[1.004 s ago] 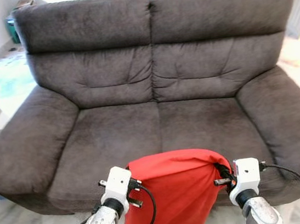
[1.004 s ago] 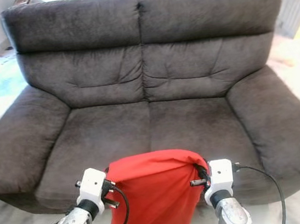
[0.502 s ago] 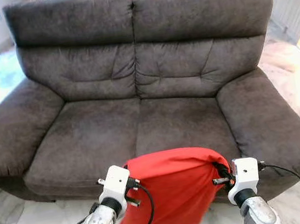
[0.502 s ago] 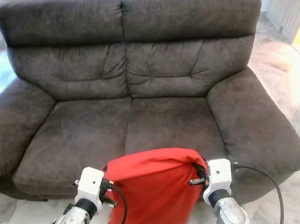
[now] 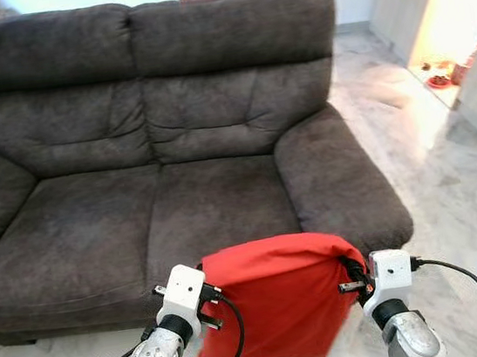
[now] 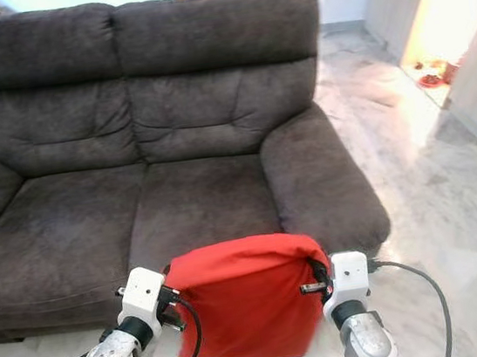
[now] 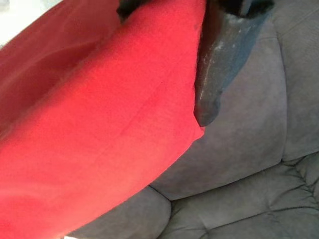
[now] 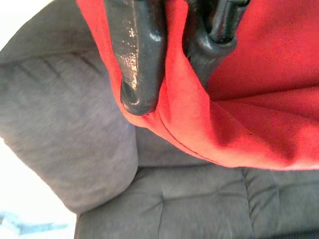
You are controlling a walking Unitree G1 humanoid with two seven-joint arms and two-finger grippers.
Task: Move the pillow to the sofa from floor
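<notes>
The dark grey sofa (image 5: 147, 155) spreads wide ahead of my two grippers, its seat cushions just beyond them. Between them hangs the red pillow (image 5: 281, 300), held up in front of the sofa's front edge. My left gripper (image 5: 208, 295) is clamped on its left upper corner and my right gripper (image 5: 353, 274) pinches its right upper corner.

Sofa (image 5: 181, 212) left armrest cut off; pillow (image 5: 281, 300) hides its front edge
</notes>
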